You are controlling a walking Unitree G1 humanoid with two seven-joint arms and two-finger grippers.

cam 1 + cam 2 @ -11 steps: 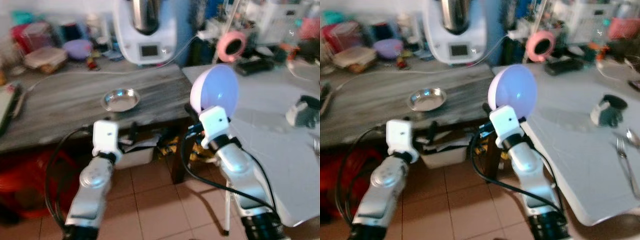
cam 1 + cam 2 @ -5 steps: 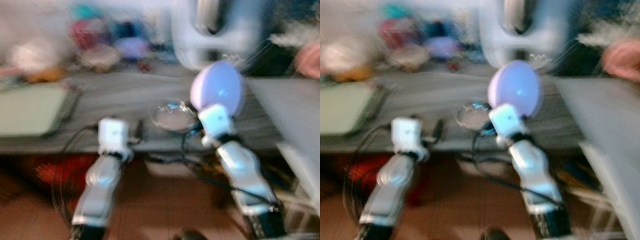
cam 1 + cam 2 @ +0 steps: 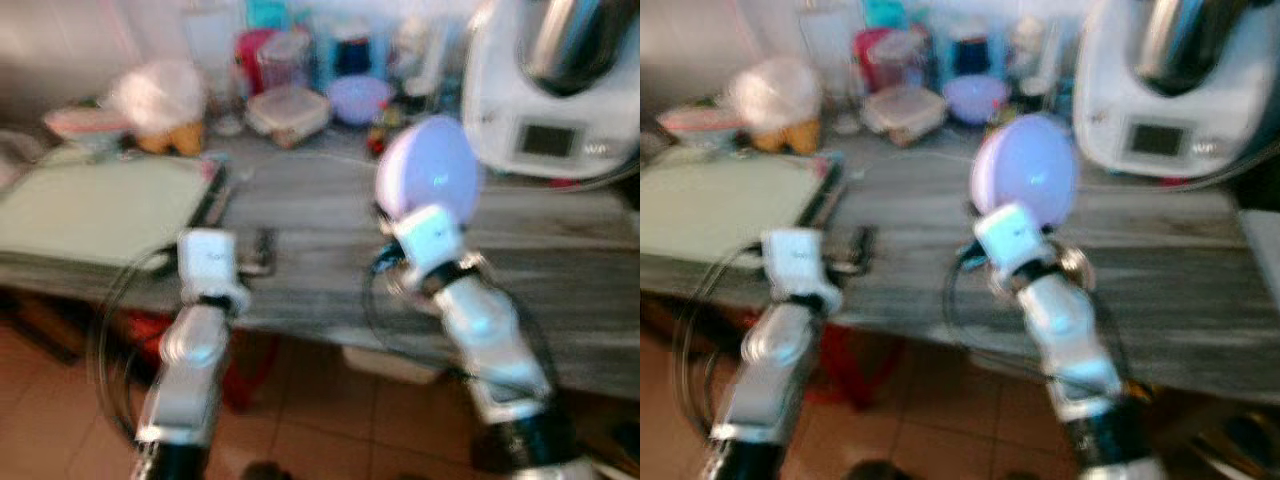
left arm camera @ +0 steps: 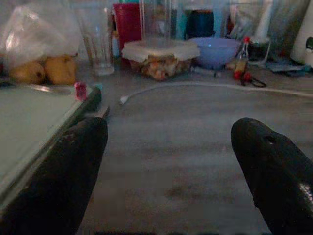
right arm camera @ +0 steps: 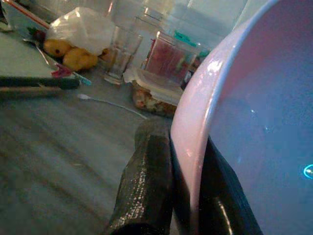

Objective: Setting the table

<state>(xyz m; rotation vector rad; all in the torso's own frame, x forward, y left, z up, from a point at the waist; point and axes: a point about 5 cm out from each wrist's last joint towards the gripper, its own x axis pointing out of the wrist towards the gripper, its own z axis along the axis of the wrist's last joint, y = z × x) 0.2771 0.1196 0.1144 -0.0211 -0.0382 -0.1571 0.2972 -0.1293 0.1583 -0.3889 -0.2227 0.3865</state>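
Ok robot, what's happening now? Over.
Right gripper clamped on lilac bowl rim, held above grey counter. Left gripper open, empty. Lidded container and glass ahead.

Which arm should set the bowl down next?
Right. The right gripper is clamped on the rim of the lilac bowl, held above the grey counter. The left gripper is open.

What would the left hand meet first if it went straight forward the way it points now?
The open left hand points along the bare grey table. Nothing stands close in its line. The first thing looks to be the white cable, then the lidded food box behind it, though depth is hard to judge.
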